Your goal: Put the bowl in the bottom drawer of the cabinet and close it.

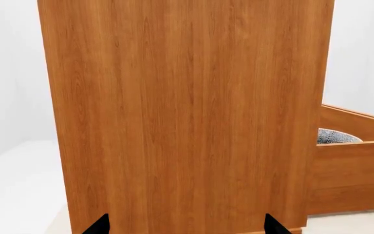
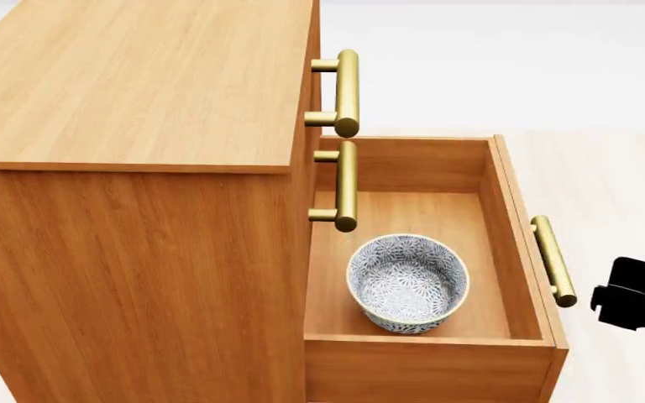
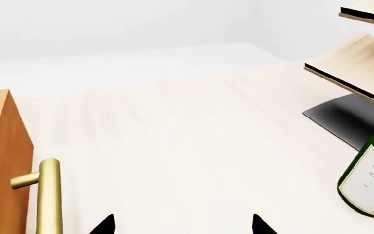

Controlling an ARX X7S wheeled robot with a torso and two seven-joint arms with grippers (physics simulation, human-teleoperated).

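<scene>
The orange-brown cabinet fills the left of the head view. Its bottom drawer is pulled fully out. The speckled bowl sits upright on the drawer floor, midway along the drawer, near the side wall closest to me. My right gripper hangs just outside the drawer's brass handle, apart from it. In the right wrist view that handle lies beside my open right gripper. My left gripper is open, facing the cabinet's side panel. The bowl's rim shows over the drawer wall.
Two upper drawers are shut, their brass handles sticking out over the open drawer. A green wine bottle stands by a pale slanted rack on a dark base, across pale floor from the drawer front.
</scene>
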